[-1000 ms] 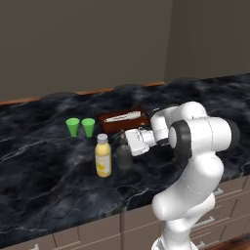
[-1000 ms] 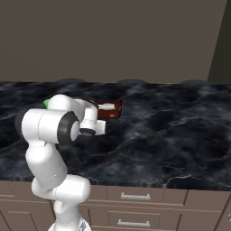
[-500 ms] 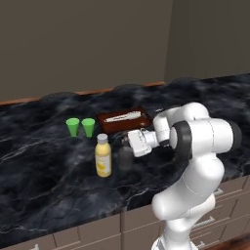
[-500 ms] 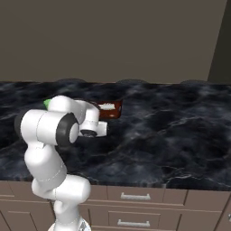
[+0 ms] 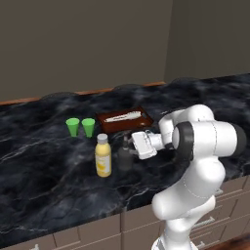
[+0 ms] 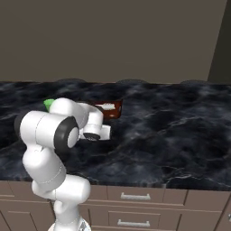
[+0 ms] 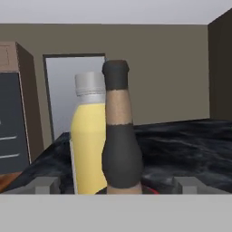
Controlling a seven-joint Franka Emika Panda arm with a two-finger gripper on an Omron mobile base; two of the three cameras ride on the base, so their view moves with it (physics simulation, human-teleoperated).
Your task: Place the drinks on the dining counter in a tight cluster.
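Note:
On the dining counter (image 5: 49,185) a yellow bottle with a pale grey cap (image 5: 102,155) stands upright. A dark grey narrow-necked bottle (image 5: 125,154) stands right beside it, on its right. My gripper (image 5: 132,146) is level with the dark bottle, reaching in from the right, and it is open. In the hand view the dark bottle (image 7: 120,136) stands between the wide-spread fingertips (image 7: 45,185) with a gap on each side. The yellow bottle (image 7: 88,149) is just behind it to the left.
Two small green cups (image 5: 80,126) stand behind the bottles at the left. A brown tray (image 5: 123,119) with a white utensil lies behind the gripper. My arm's elbow (image 6: 49,128) hangs over the counter's front edge, above beige drawers (image 6: 135,196).
The jaws have opened wide, from shut to fully apart around the dark bottle. The arm has drawn back a little to the right, and both bottles have hardly shifted.

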